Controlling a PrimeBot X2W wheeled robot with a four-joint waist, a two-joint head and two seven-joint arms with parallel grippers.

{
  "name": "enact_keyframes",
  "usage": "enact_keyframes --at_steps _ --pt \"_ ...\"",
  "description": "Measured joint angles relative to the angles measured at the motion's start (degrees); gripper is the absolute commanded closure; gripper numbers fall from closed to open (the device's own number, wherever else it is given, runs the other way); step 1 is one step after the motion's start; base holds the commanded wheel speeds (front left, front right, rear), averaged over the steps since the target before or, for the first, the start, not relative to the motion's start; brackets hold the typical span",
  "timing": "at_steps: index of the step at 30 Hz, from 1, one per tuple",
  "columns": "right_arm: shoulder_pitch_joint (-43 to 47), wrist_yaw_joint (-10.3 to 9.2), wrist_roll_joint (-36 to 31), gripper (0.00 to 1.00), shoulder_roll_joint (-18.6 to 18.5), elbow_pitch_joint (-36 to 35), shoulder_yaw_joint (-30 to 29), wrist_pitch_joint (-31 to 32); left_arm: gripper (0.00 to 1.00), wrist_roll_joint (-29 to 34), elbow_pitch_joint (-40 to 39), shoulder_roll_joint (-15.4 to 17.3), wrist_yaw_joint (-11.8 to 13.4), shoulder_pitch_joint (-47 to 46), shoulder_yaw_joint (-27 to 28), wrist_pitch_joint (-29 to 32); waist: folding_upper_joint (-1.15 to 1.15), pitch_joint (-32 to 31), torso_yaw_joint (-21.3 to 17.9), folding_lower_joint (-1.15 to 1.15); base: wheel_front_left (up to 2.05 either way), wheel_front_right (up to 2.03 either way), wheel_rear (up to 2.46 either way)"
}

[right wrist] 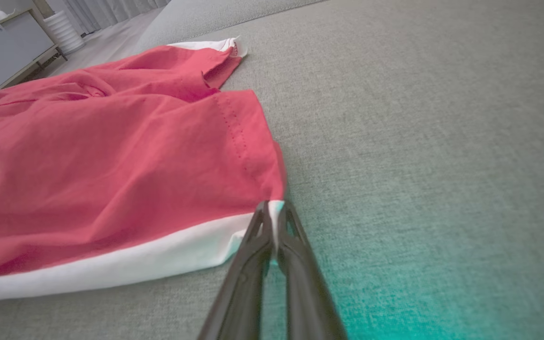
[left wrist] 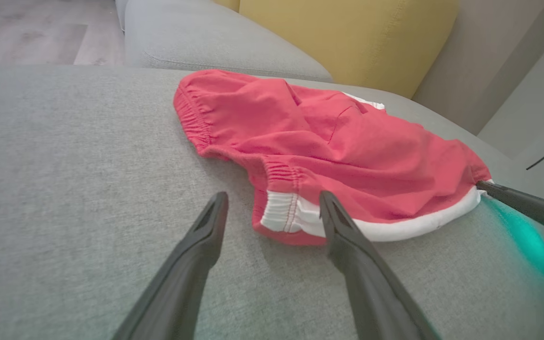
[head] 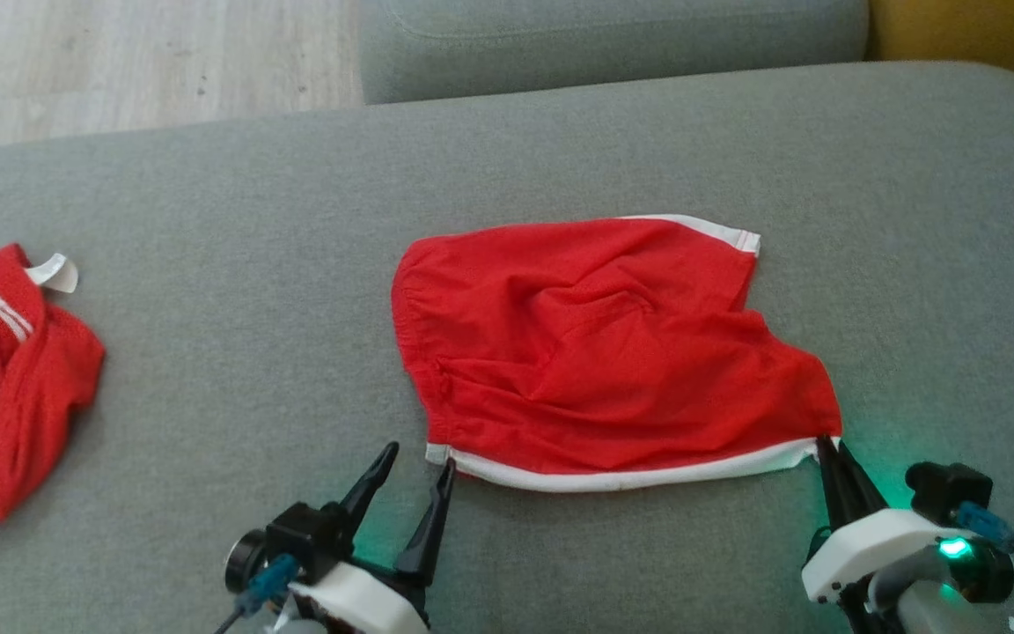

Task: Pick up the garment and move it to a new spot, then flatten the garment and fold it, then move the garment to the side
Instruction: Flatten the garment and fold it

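Grey sofa [head: 648,150] carries red shorts [head: 595,352], long axis left-right, waistband leftward; right pincer [head: 826,445] pinches their white corner; left pincer [head: 420,456] wide.

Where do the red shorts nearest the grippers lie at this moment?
Head view: red shorts lie centre on the grey cushion, right gripper pinching their near right corner.

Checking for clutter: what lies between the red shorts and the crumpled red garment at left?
Bare grey sofa cushion separates them, as the head view shows.
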Motion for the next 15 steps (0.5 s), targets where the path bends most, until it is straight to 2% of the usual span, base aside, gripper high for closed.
enact_keyframes --at_steps 10,15 --pt "-0.8 0.00 0.0 1.00 0.0 -1.0 0.4 0.0 0.00 -5.3 1.3 2.5 0.0 -3.9 -5.3 0.0 0.00 2.2 -2.0 0.00 0.00 0.00 0.00" --pt "-1.6 0.00 0.0 1.00 0.0 -1.6 0.6 0.0 0.00 -8.5 1.8 2.6 0.0 -5.6 -8.4 0.0 0.00 3.0 -2.7 0.00 0.00 0.00 0.00"
